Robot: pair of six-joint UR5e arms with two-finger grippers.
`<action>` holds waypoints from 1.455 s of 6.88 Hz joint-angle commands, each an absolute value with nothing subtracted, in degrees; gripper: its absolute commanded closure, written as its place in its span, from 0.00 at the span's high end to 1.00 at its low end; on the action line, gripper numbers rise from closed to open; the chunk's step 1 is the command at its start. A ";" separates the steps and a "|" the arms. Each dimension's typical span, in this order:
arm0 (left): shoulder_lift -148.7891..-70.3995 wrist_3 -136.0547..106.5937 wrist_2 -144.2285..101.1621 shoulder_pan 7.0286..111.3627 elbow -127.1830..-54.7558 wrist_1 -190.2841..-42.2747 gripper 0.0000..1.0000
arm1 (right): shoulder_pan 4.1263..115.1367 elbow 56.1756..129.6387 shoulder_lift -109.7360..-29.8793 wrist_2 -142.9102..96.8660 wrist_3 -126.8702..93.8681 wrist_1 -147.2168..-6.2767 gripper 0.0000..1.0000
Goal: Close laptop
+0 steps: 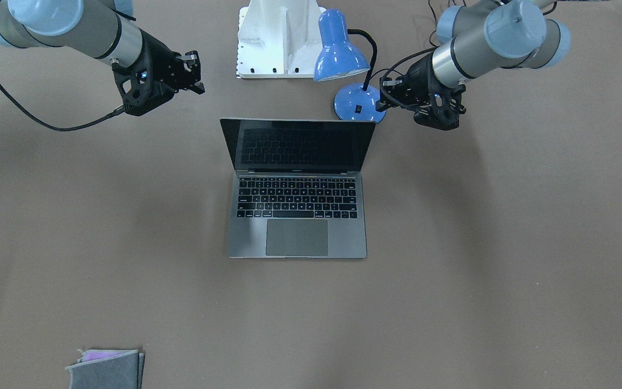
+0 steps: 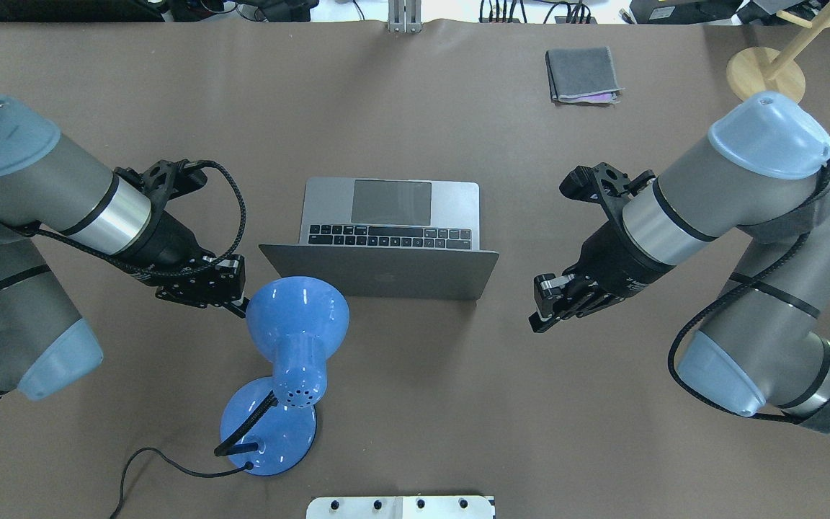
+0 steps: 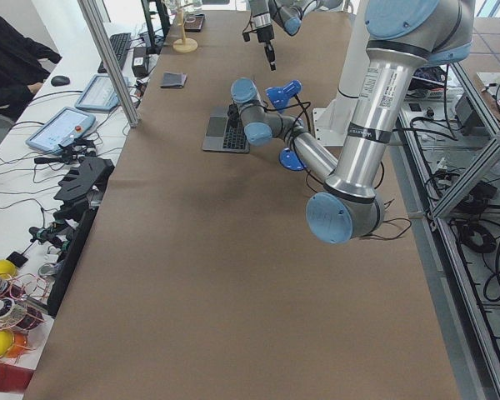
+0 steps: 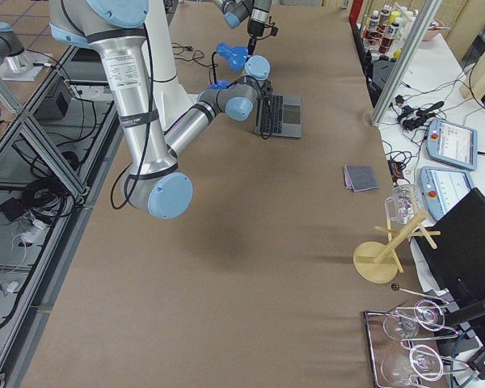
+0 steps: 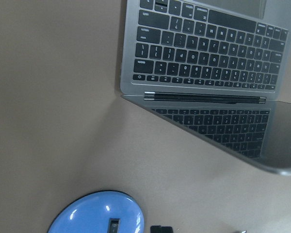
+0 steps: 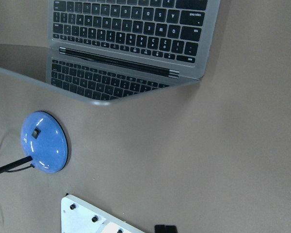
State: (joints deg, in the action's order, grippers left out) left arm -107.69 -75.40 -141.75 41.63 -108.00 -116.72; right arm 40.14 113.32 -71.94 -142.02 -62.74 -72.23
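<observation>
laptop [image 1: 297,216] open on bench [image 1: 478,281], lid upright, its back just beside blue lamp [image 1: 340,51] | my right fingers [image 1: 198,88] shut, empty, across laptop from lamp | my left fingers [image 1: 381,106] beside lamp's base, shut

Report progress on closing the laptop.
Done: nothing. The laptop is fully open, with its screen upright.
In hand: nothing. The left end effector and right end effector hover closed on either side of the lid, clear of it.
Left: reach the lid and fold it down shut.
</observation>
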 commanded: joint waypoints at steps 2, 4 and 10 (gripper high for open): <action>-109.33 -76.38 -141.42 40.26 -107.40 -116.63 0.00 | 39.73 108.21 -66.20 -140.28 -62.49 -72.16 0.00; -112.40 -78.03 -141.42 39.82 -105.74 -116.63 0.00 | 39.46 107.93 -64.78 -139.93 -62.58 -72.25 0.00; -114.96 -78.84 -137.72 36.91 -103.71 -116.63 0.00 | 39.64 102.94 -60.66 -137.02 -62.58 -72.33 0.00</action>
State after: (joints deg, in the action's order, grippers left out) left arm -114.80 -78.90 -137.75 36.95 -104.04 -116.56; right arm 39.49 104.49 -61.87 -137.59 -62.58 -72.33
